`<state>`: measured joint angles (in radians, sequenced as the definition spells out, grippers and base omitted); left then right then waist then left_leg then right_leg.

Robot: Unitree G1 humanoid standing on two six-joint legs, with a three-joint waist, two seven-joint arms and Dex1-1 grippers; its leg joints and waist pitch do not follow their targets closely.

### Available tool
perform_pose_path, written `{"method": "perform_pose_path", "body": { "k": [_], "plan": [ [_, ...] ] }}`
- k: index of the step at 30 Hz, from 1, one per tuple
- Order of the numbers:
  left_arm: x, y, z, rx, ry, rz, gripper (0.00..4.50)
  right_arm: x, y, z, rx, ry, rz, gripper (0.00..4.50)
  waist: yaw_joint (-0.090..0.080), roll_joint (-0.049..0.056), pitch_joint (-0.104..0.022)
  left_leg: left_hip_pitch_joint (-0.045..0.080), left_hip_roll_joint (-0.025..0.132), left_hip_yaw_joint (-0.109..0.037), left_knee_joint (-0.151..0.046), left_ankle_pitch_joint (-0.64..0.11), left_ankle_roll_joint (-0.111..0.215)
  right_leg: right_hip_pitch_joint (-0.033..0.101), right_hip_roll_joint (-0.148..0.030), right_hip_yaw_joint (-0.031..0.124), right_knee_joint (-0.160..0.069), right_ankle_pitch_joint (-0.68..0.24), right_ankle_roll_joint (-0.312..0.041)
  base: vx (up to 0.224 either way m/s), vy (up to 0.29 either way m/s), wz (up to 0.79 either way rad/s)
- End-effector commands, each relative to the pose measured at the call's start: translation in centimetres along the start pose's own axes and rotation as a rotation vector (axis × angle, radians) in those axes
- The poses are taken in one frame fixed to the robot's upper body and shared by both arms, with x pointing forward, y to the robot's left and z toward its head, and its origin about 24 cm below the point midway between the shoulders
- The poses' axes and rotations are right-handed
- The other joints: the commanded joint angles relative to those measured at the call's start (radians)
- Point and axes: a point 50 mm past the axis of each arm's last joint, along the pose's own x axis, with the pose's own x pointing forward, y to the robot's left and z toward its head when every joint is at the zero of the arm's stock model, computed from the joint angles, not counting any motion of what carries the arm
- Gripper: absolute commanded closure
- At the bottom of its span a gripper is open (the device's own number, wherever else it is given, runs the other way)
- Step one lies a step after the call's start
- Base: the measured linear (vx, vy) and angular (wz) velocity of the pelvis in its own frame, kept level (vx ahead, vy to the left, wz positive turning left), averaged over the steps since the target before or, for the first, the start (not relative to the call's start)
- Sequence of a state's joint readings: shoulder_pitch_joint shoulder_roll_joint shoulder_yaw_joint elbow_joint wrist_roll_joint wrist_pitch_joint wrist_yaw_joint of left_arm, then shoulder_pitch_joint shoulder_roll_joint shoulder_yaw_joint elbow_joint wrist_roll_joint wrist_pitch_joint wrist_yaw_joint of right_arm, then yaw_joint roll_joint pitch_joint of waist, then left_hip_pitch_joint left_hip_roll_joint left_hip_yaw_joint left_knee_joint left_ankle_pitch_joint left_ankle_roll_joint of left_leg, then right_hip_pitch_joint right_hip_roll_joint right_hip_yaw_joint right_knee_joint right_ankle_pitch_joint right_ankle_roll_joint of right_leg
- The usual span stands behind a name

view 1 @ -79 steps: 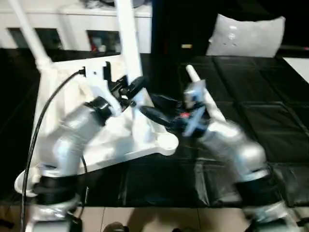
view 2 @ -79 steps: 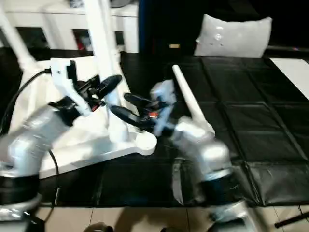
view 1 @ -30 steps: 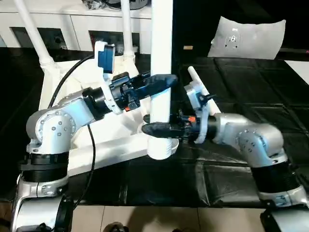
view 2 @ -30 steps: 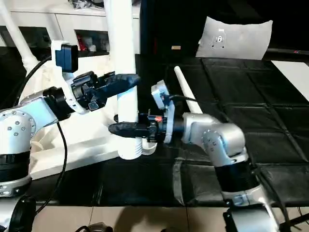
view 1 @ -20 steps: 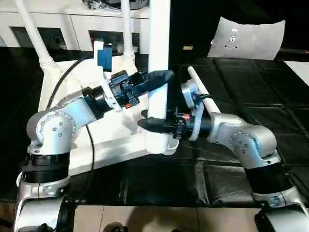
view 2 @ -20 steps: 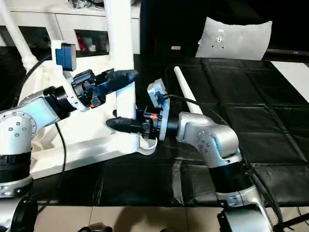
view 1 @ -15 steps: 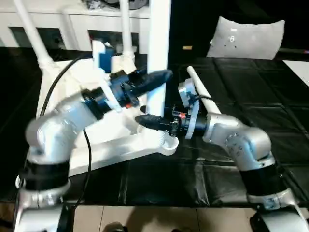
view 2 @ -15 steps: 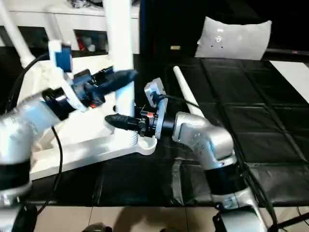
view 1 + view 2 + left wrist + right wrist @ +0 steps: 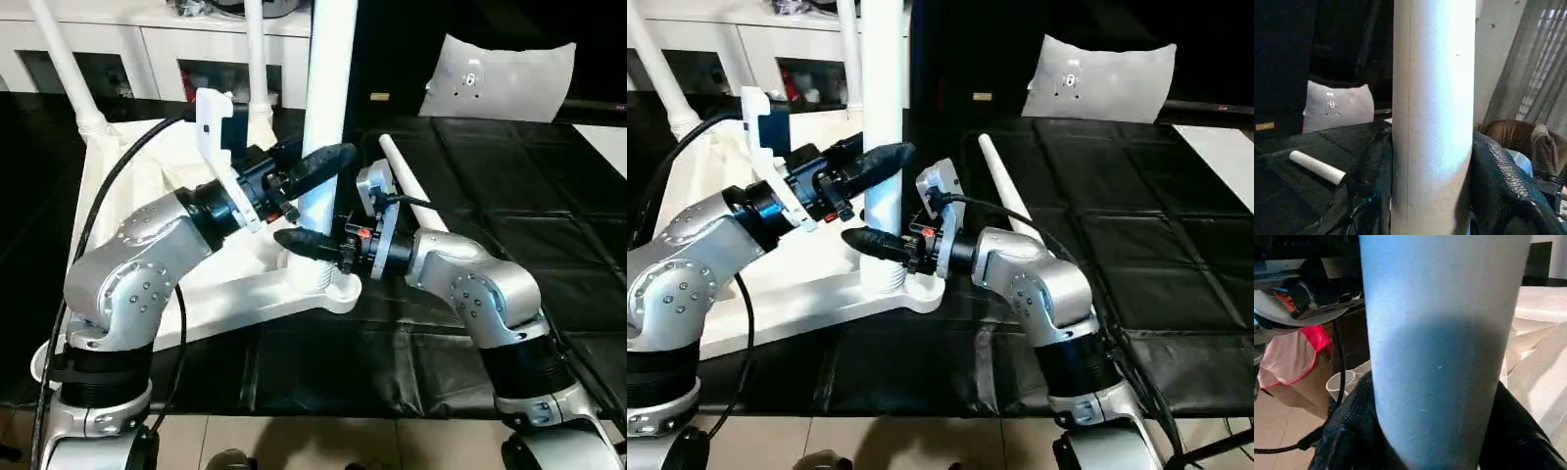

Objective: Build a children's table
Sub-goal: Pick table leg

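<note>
The children's table top (image 9: 147, 186) lies upside down on the black mat, white and ribbed. Two legs stand in its far sockets, one at the left (image 9: 64, 64) and one at the back (image 9: 257, 59). A third leg (image 9: 328, 88) stands upright in the near right corner socket (image 9: 338, 289). My left gripper (image 9: 328, 162) is shut on this leg at mid height, and my right gripper (image 9: 313, 245) is shut on it just above the socket. Black fingers (image 9: 1376, 186) flank the leg (image 9: 1432, 117) in the left wrist view. A loose leg (image 9: 411, 191) lies on the mat to the right.
A white cabinet with glass doors (image 9: 147, 39) runs along the back. A grey cushion (image 9: 505, 73) leans at the back right. A flat white board (image 9: 607, 132) shows at the right edge. The black mat (image 9: 519, 225) ends at a tiled floor (image 9: 343, 446) in front.
The held leg has moved back and down, and its lower end now sits in the corner socket. Both grippers kept their hold; my left forearm has swung lower.
</note>
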<state>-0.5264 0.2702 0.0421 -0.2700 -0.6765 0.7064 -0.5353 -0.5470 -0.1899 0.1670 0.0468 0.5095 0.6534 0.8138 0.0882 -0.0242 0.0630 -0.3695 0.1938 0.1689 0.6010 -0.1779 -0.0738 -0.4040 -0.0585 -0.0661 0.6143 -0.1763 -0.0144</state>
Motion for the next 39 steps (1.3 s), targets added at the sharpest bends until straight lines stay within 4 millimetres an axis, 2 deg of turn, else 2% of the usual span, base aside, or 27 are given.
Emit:
{"method": "perform_pose_path", "body": {
  "k": [1,2,5,9,11,15,16,17,18,20,21,22,25,27,29,31,33,34,36,37,38,39],
  "plan": [
    [-0.1,0.0,-0.7,0.02,0.051,0.038,1.97,-0.5,-0.6,0.6,-0.033,-0.025,-0.072,2.59,-0.001,0.006,-0.072,0.009,0.028,-0.006,-0.068,-0.164,-0.031,0.053,-0.068,0.049,-0.072,-0.259,-0.125,0.0,0.0,0.0],
    [-0.2,0.0,-0.8,0.018,0.054,0.035,1.97,-0.5,-0.6,0.5,-0.035,-0.024,-0.074,2.59,-0.002,0.004,-0.072,0.009,0.027,-0.005,-0.068,-0.165,-0.03,0.053,-0.067,0.049,-0.072,-0.255,-0.127,0.0,0.0,0.0],
    [-0.3,0.1,-0.9,0.018,0.053,0.047,1.97,-0.5,-0.6,0.4,-0.041,-0.022,-0.081,2.59,-0.002,0.007,-0.072,0.011,0.029,-0.006,-0.068,-0.174,-0.032,0.052,-0.067,0.049,-0.072,-0.261,-0.129,0.0,0.0,0.0],
    [-0.4,0.1,-1.1,0.02,0.059,0.023,1.97,-0.5,-0.6,0.3,-0.05,-0.017,-0.088,2.59,-0.003,0.005,-0.072,0.01,0.028,-0.006,-0.068,-0.179,-0.031,0.053,-0.067,0.049,-0.073,-0.267,-0.128,0.0,0.0,0.0],
    [-0.8,-0.4,-2.3,-0.029,0.112,-0.117,1.97,-0.9,-0.7,-0.2,-0.071,0.018,-0.067,2.59,-0.003,0.005,-0.071,0.01,0.026,-0.006,-0.069,-0.175,-0.029,0.051,-0.067,0.049,-0.075,-0.281,-0.12,0.0,0.0,0.0],
    [-0.7,-0.3,-2.9,-0.093,0.121,-0.168,1.98,-1.3,-0.8,-1.1,-0.073,0.043,-0.059,2.59,-0.004,0.006,-0.072,0.012,0.028,-0.005,-0.07,-0.181,-0.033,0.05,-0.067,0.05,-0.074,-0.279,-0.119,0.0,0.0,0.0],
    [-0.7,-0.2,-3.1,-0.11,0.122,-0.182,1.9,-1.4,-0.8,-1.4,-0.072,0.048,-0.061,2.59,-0.004,0.006,-0.073,0.013,0.028,-0.006,-0.07,-0.18,-0.034,0.05,-0.065,0.05,-0.073,-0.27,-0.125,0.0,0.0,0.0],
    [-0.7,-0.2,-3.3,-0.113,0.131,-0.189,1.9,-1.4,-0.8,-1.5,-0.071,0.048,-0.063,2.59,-0.004,0.012,-0.071,0.013,0.027,-0.005,-0.07,-0.189,-0.036,0.049,-0.065,0.05,-0.076,-0.268,-0.127,0.0,0.0,0.0],
    [-0.8,-0.1,-4.0,-0.099,0.174,-0.222,1.56,-1.6,-0.9,-2.1,-0.069,0.052,-0.071,2.59,-0.005,0.009,-0.072,0.012,0.026,-0.006,-0.07,-0.197,-0.033,0.052,-0.066,0.05,-0.076,-0.277,-0.125,0.0,0.0,0.0],
    [-0.9,0.1,-4.5,-0.094,0.197,-0.229,1.55,-1.7,-1.0,-2.5,-0.069,0.054,-0.086,2.59,-0.005,0.009,-0.07,0.013,0.026,-0.006,-0.071,-0.203,-0.029,0.05,-0.067,0.051,-0.08,-0.294,-0.118,0.0,0.0,0.0],
    [-1.1,0.2,-4.9,-0.093,0.208,-0.242,1.53,-1.8,-1.0,-2.9,-0.072,0.059,-0.093,2.59,-0.004,0.019,-0.072,0.014,0.026,-0.007,-0.07,-0.204,-0.033,0.05,-0.068,0.051,-0.077,-0.293,-0.122,0.0,0.0,0.0],
    [-1.1,0.2,-5.0,-0.092,0.209,-0.254,1.41,-1.8,-1.0,-3.1,-0.074,0.062,-0.089,2.59,-0.007,0.013,-0.071,0.013,0.026,-0.006,-0.07,-0.207,-0.032,0.051,-0.067,0.05,-0.08,-0.291,-0.124,0.0,0.0,0.0],
    [-1.5,0.4,-5.4,-0.079,0.235,-0.269,1.1,-1.7,-0.8,-3.3,-0.08,0.057,-0.091,2.59,-0.008,0.019,-0.073,0.014,0.029,-0.009,-0.073,-0.211,-0.035,0.053,-0.066,0.05,-0.074,-0.263,-0.141,0.0,0.0,0.0],
    [-1.6,0.5,-5.4,-0.093,0.224,-0.265,1.12,-1.7,-0.8,-3.2,-0.084,0.055,-0.092,2.59,-0.01,0.018,-0.072,0.014,0.029,-0.009,-0.073,-0.216,-0.036,0.053,-0.067,0.049,-0.074,-0.257,-0.15,0.0,0.0,0.0],
    [-1.6,0.6,-5.3,-0.087,0.217,-0.249,0.72,-1.7,-0.9,-3.2,-0.094,0.054,-0.1,2.59,-0.01,0.018,-0.071,0.015,0.029,-0.007,-0.072,-0.225,-0.034,0.053,-0.067,0.05,-0.074,-0.261,-0.158,0.0,0.0,0.0],
    [-1.4,1.0,-5.0,-0.1,0.145,-0.162,0.71,-1.5,-0.9,-3.0,-0.125,0.048,-0.124,2.59,-0.009,0.015,-0.07,0.014,0.03,-0.007,-0.071,-0.223,-0.038,0.053,-0.069,0.05,-0.076,-0.27,-0.159,0.0,0.0,0.0],
    [-1.3,1.0,-4.9,-0.105,0.121,-0.134,0.65,-1.3,-0.9,-3.0,-0.13,0.046,-0.136,2.59,-0.009,0.017,-0.07,0.014,0.03,-0.008,-0.071,-0.227,-0.038,0.053,-0.069,0.05,-0.076,-0.277,-0.157,0.0,0.0,0.0],
    [-1.2,1.1,-4.8,-0.115,0.09,-0.105,0.45,-1.2,-1.0,-3.0,-0.135,0.044,-0.152,2.59,-0.011,0.013,-0.071,0.014,0.031,-0.006,-0.071,-0.228,-0.037,0.052,-0.068,0.05,-0.076,-0.274,-0.157,0.0,0.0,0.0],
    [-1.2,1.1,-4.8,-0.138,0.046,-0.046,0.25,-0.9,-1.1,-3.0,-0.143,0.035,-0.183,2.59,-0.009,0.013,-0.07,0.014,0.029,-0.006,-0.071,-0.231,-0.035,0.052,-0.068,0.05,-0.079,-0.287,-0.155,0.0,0.0,0.0],
    [-1.1,1.0,-4.9,-0.137,0.04,-0.026,0.85,-0.8,-1.1,-3.0,-0.142,0.029,-0.191,2.59,-0.009,0.01,-0.07,0.013,0.031,-0.008,-0.071,-0.232,-0.034,0.053,-0.069,0.049,-0.079,-0.295,-0.148,0.0,0.0,0.0],
    [-1.1,1.0,-4.9,-0.135,0.037,-0.008,0.96,-0.7,-1.1,-2.9,-0.141,0.022,-0.195,2.59,-0.009,0.011,-0.07,0.013,0.03,-0.008,-0.071,-0.231,-0.031,0.052,-0.068,0.049,-0.079,-0.299,-0.145,0.0,0.0,0.0],
    [-1.1,0.9,-5.0,-0.138,0.024,0.02,0.85,-0.5,-1.1,-2.9,-0.14,0.014,-0.204,2.59,-0.009,0.012,-0.069,0.013,0.031,-0.009,-0.073,-0.234,-0.029,0.051,-0.068,0.049,-0.08,-0.303,-0.141,0.0,0.0,0.0]
  ]
}}
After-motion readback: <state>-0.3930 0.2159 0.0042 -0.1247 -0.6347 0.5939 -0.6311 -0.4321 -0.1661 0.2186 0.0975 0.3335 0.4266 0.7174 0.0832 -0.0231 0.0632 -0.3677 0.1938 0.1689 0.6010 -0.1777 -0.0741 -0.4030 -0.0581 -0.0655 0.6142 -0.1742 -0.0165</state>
